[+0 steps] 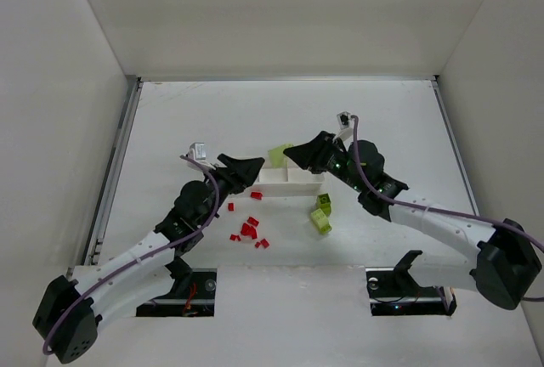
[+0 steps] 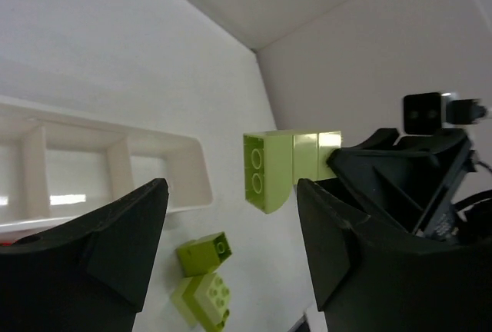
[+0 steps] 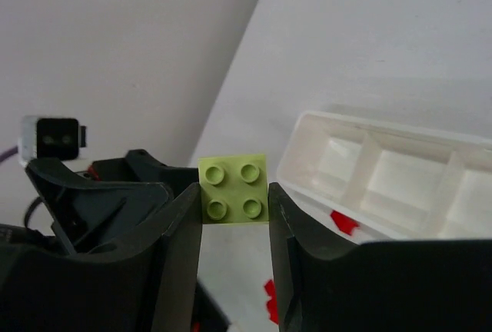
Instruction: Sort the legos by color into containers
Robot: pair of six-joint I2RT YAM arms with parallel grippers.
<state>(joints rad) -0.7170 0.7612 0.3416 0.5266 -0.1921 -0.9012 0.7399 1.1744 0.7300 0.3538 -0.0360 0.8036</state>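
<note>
My right gripper (image 3: pixel 234 194) is shut on a yellow-green lego (image 3: pixel 234 178), studs facing the camera, held above the table near the middle of the white three-compartment container (image 3: pixel 307 136). In the top view that lego (image 1: pixel 279 155) hangs at the middle of the container's (image 1: pixel 289 187) far edge. My left gripper (image 2: pixel 231 190) stands open with nothing between its fingers, facing the held lego (image 2: pixel 277 167) from close by. Several red legos (image 1: pixel 246 229) lie in front of the container. Two yellow-green legos (image 1: pixel 321 211) rest near its right end. The compartments that show look bare.
White walls close the table in on the left, right and back. A metal rail (image 1: pixel 115 163) runs along the left edge. Both arm bases sit at the near edge, and the two grippers nearly meet near the container's middle.
</note>
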